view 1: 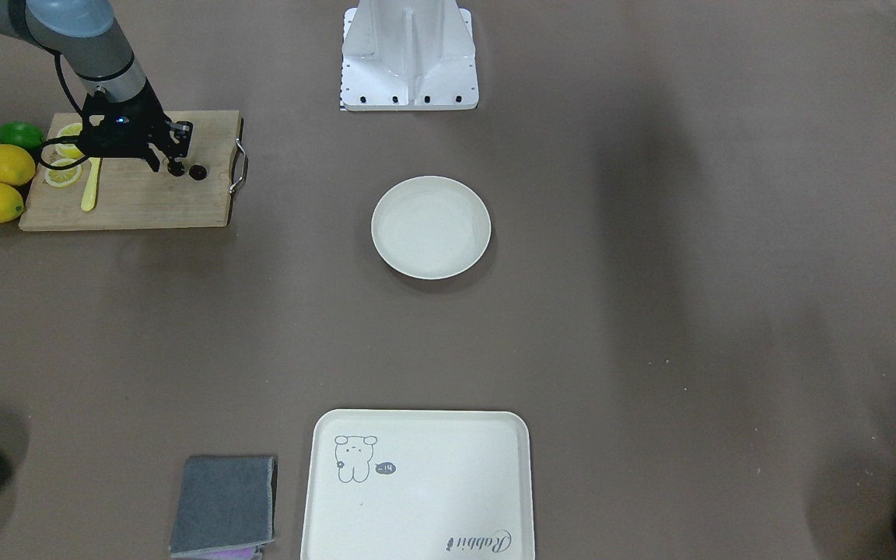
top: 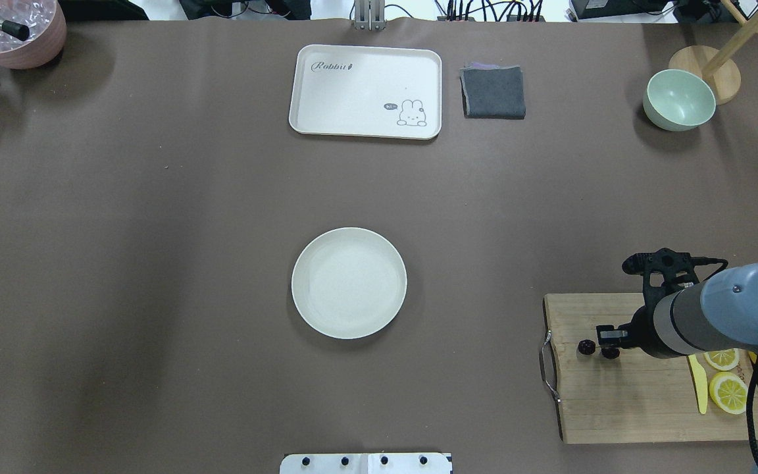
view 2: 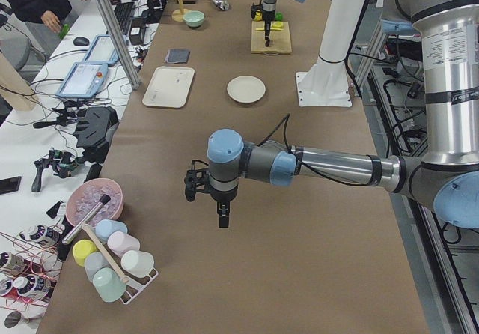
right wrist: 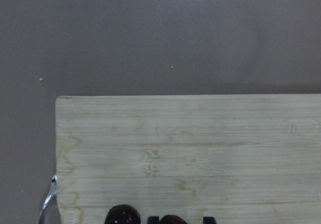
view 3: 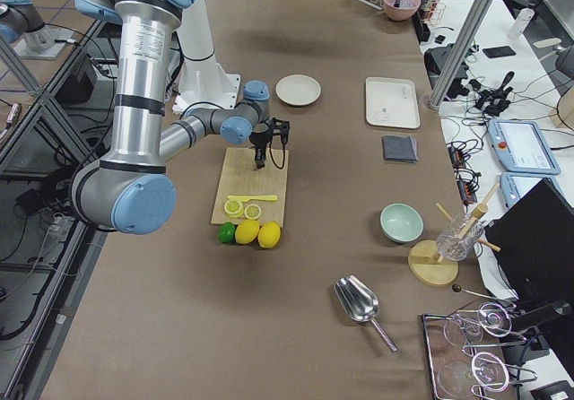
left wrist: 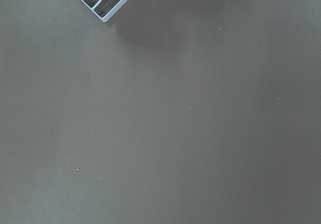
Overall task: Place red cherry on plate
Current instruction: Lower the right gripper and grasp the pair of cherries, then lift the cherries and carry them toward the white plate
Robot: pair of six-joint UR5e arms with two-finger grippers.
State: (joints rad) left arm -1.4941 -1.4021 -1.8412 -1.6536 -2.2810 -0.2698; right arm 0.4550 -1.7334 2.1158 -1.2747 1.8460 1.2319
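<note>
The red cherry (view 1: pixel 197 173) is a dark pair lying on the wooden cutting board (view 1: pixel 129 198). My right gripper (view 1: pixel 168 166) is down over it, open. In the right wrist view its two fingertips (right wrist: pixel 153 219) straddle one cherry (right wrist: pixel 173 219), with a gap on one side. The other cherry (right wrist: pixel 123 215) lies just outside the fingers. The round cream plate (view 1: pixel 431 227) sits empty at mid-table, well away from the board. My left gripper (view 2: pixel 222 218) hovers above bare table far from both; I cannot tell whether it is open or shut.
Two lemons (view 1: pixel 8 165), a lime (view 1: pixel 20 134), lemon slices (view 1: pixel 63 173) and a yellow knife (view 1: pixel 90 187) crowd the board's outer end. A rabbit-print tray (view 1: pixel 417 486), grey cloth (view 1: pixel 222 505) and green bowl (top: pixel 678 99) line the far side. The robot base (view 1: pixel 409 58) stands behind the plate.
</note>
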